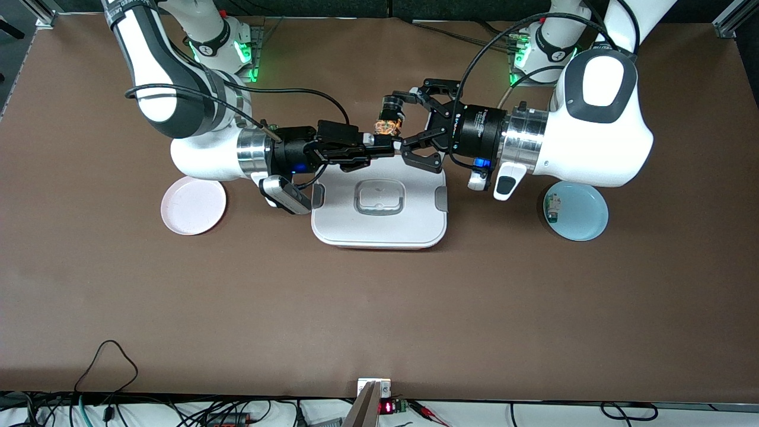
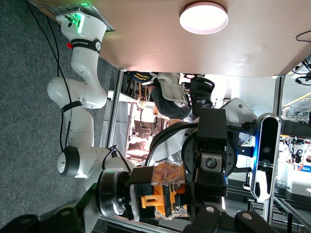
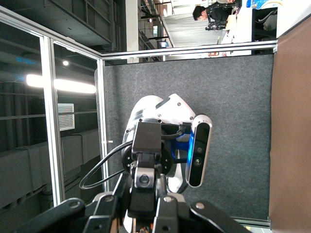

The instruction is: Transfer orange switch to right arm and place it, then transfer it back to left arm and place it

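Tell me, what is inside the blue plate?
In the blue plate lies one small white-and-green component, by its rim. The right arm overhangs the plate's edge and hides part of it.

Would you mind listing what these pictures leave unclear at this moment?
- Left hand, over the box: front view does not show whether its fingers touch the orange switch.
- Right hand: the switch hides its fingertips in the left wrist view.
- Small component on the blue plate: too small to identify.
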Action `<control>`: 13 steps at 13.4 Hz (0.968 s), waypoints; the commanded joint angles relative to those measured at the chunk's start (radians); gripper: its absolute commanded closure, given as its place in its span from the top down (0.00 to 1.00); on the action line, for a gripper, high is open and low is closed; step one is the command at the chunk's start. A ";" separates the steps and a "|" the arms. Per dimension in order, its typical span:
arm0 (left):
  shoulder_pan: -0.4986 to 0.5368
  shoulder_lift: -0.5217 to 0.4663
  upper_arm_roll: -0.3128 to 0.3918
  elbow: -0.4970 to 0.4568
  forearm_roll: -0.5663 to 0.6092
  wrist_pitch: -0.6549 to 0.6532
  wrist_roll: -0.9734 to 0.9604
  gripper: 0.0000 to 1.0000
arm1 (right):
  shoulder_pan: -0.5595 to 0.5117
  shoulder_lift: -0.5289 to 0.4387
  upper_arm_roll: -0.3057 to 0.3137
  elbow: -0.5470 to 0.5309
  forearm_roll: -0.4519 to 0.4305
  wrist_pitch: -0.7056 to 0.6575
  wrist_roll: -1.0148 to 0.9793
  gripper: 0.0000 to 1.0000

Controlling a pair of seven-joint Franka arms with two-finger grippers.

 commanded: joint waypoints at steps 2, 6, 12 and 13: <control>0.001 -0.012 -0.004 0.014 -0.026 0.001 0.000 0.03 | 0.013 0.022 0.000 0.001 0.006 0.003 -0.026 0.27; 0.001 -0.012 -0.004 0.014 -0.026 0.001 0.000 0.03 | 0.012 0.017 0.000 -0.001 0.004 0.002 -0.014 1.00; 0.002 -0.012 -0.004 0.014 -0.026 0.001 0.002 0.03 | 0.015 0.002 0.000 -0.019 0.004 0.000 -0.005 1.00; 0.002 -0.012 -0.004 0.014 -0.026 0.001 0.002 0.03 | 0.015 -0.010 0.000 -0.027 0.003 0.002 -0.003 1.00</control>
